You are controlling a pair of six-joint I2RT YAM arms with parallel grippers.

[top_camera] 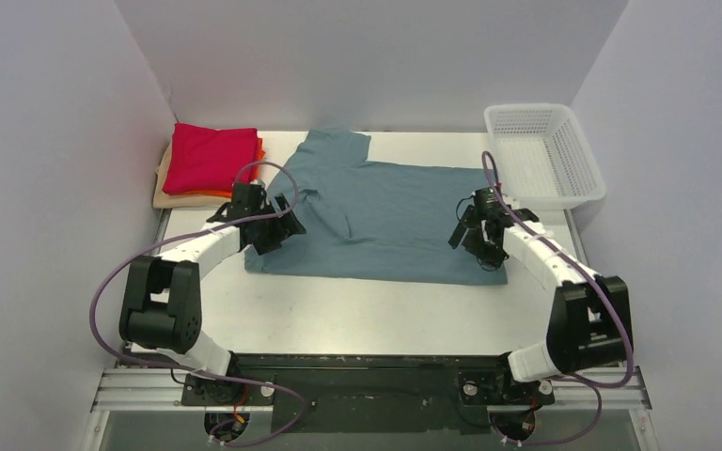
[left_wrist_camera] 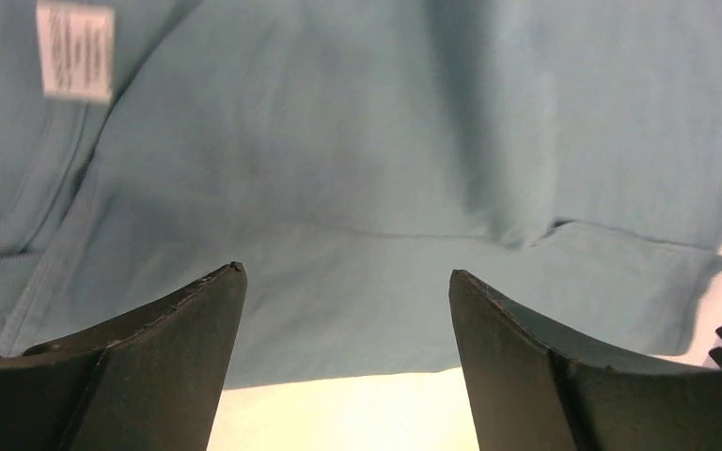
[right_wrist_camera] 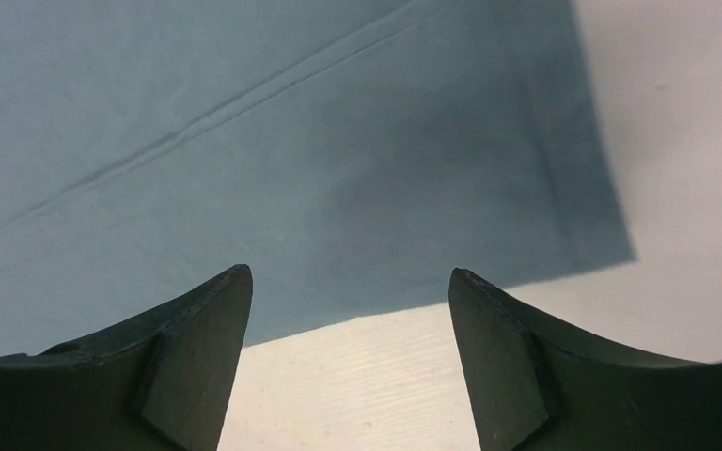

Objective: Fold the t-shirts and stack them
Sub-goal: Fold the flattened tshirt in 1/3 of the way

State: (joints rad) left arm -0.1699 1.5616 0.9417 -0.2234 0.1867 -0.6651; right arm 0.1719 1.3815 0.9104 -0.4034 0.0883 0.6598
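We find the teal t-shirt (top_camera: 385, 211) flat on the tabletop (top_camera: 367, 315), its long axis running left to right. The left hand (top_camera: 287, 218) hovers over its left end and the right hand (top_camera: 467, 242) over its near right corner. Both are spread and empty. The folded stack (top_camera: 211, 160) lies beyond the shirt's left end, nearer the left arm.

A teal shirt (top_camera: 385, 211) lies spread on the bench (top_camera: 376, 310), with the left tool (top_camera: 282, 218) over its left edge and the right tool (top_camera: 465, 233) over its right edge. Folded shirts (top_camera: 209, 160), red on top, are stacked far left.
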